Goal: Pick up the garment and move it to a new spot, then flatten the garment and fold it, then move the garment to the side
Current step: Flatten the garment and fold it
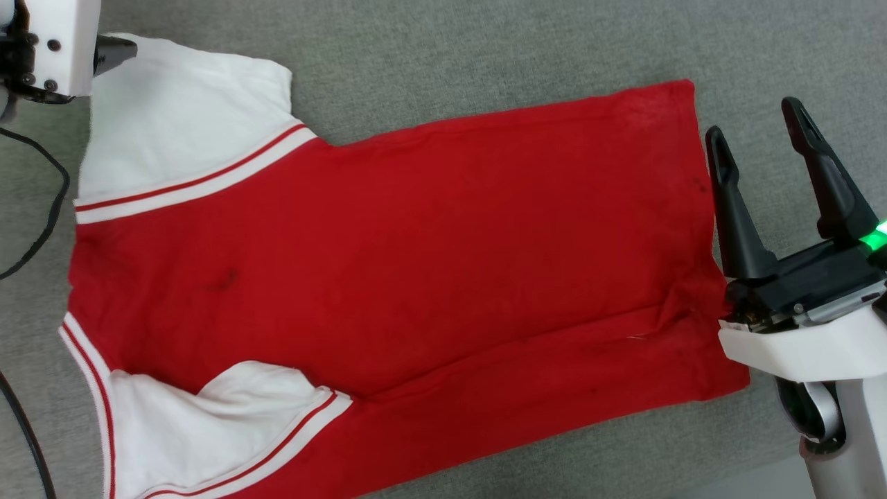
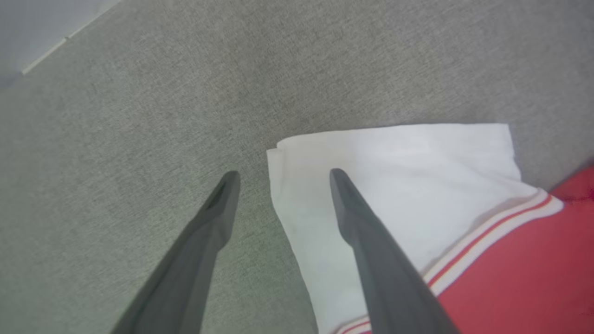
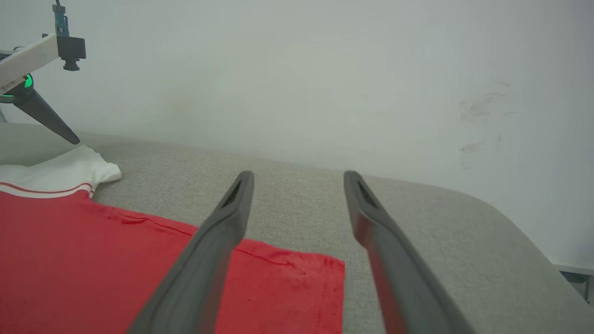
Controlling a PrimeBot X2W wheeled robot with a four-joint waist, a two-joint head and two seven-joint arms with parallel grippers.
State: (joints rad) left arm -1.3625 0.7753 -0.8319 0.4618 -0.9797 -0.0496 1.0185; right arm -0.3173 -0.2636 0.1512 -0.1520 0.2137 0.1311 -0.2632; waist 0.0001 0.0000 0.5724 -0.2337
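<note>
**Red T-shirt spread out, both claws wide and empty**

The red T-shirt (image 1: 416, 249) lies spread on the grey upholstered surface (image 1: 485, 55), sleeves toward the robot's left and hem (image 1: 701, 208) toward its right. The far white sleeve (image 1: 180, 118) lies flat, while the near sleeve (image 1: 208, 423) is rumpled. The left gripper (image 2: 283, 173) straddles the far sleeve's outer edge with its fingers wide apart, one over white cloth and one over grey, gripping nothing. The right gripper (image 1: 752, 119) stands just beside the hem, equally wide and empty.
</note>
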